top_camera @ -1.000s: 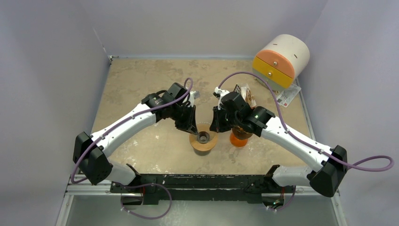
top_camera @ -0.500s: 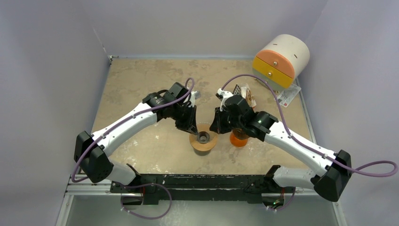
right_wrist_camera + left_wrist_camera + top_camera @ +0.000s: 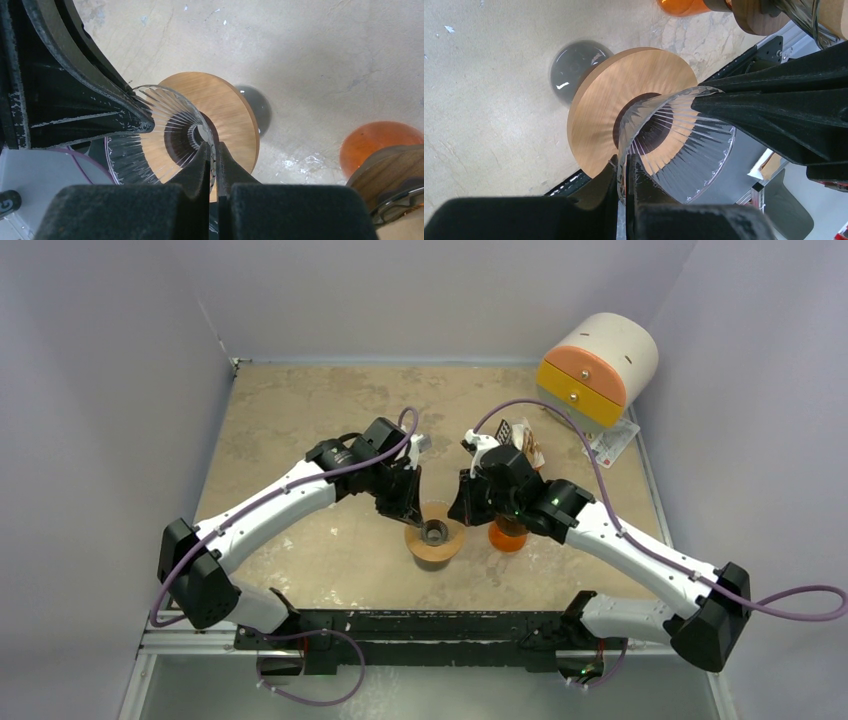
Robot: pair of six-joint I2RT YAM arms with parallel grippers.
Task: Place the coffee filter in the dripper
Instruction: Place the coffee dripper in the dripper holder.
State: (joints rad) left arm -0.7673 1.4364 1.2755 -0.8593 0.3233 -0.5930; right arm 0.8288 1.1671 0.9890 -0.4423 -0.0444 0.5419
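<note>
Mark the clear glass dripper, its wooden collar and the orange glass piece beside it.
glass dripper (image 3: 684,150), left wrist view, ribbed wall.
wooden collar (image 3: 599,115), left wrist view, flat face.
orange glass piece (image 3: 372,142), right wrist view, rounded side.

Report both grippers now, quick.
Left gripper: closed, pinching the rim of the glass dripper.
Right gripper: closed, pinching the opposite side of the same rim.

The orange glass piece — perhaps a second dripper — lies half hidden beneath the wrist of the right hand.
</note>
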